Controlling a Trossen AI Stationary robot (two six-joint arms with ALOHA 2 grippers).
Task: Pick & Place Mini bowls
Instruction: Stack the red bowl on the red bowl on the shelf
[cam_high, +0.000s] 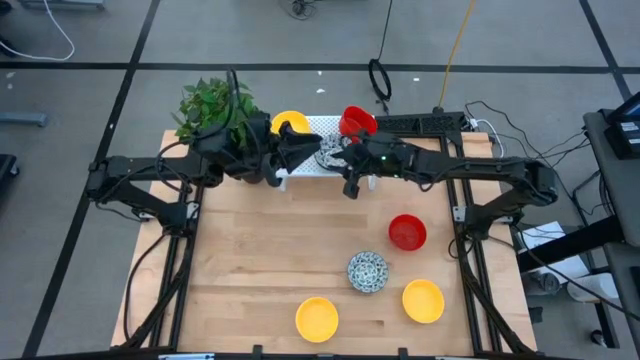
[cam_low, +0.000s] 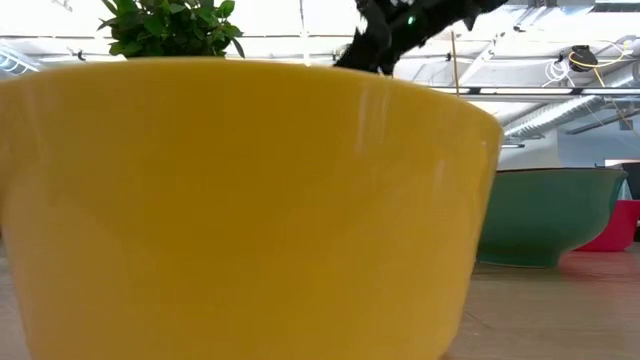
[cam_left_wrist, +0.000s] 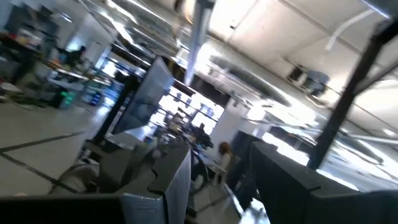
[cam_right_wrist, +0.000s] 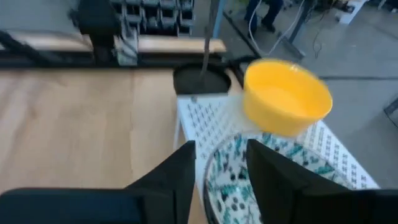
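White rack (cam_high: 322, 150) holds yellow bowl (cam_right_wrist: 286, 96), red bowl (cam_high: 357, 121) and speckled bowl (cam_right_wrist: 249, 174); right gripper (cam_right_wrist: 221, 171) spread over speckled rim; left gripper's (cam_high: 285, 148) state unclear

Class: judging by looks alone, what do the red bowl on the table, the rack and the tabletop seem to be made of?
Red bowl: probably glazed ceramic or hard plastic; its surface looks smooth and glossy.
Rack: white, evenly perforated sheet with a matte look, perhaps painted metal or plastic.
Tabletop: pale wood, with visible plank lines and grain.
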